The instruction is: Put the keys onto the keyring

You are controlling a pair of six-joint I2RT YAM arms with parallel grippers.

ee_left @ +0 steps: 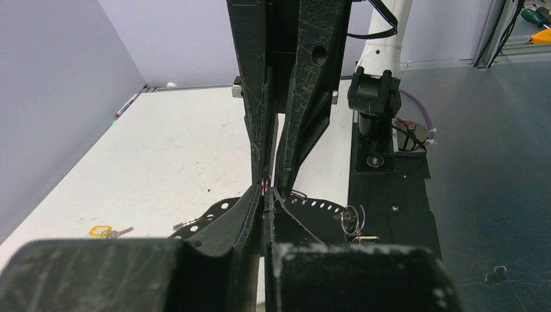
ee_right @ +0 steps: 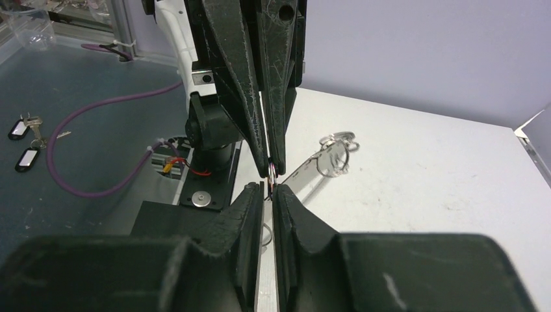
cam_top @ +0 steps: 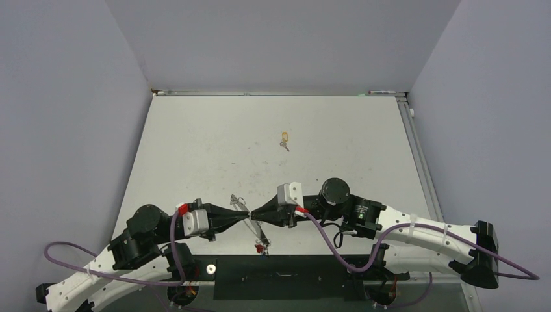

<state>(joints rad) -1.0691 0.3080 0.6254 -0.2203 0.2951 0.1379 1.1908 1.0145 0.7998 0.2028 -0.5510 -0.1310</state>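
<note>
My left gripper [cam_top: 245, 213] and right gripper [cam_top: 255, 214] meet tip to tip high over the table's near middle. Both are shut on the keyring [cam_top: 258, 231], a thin silver band running slantwise through the tips. In the left wrist view my fingertips [ee_left: 258, 195] pinch it, and it arcs dark and perforated [ee_left: 312, 203] behind them. In the right wrist view it shows as a shiny strip [ee_right: 302, 172]. A red-tagged key [cam_top: 261, 247] hangs at its near end. Small wire rings [ee_right: 334, 156] sit at its far end. A yellow-tagged key [cam_top: 284, 138] lies alone further back.
The black base plate [cam_top: 279, 283] runs along the near edge between the arm mounts. Grey walls close the table on the left, back and right. Two dark-tagged keys [ee_right: 26, 156] lie off the table on the dark floor beside a purple cable [ee_right: 97, 110].
</note>
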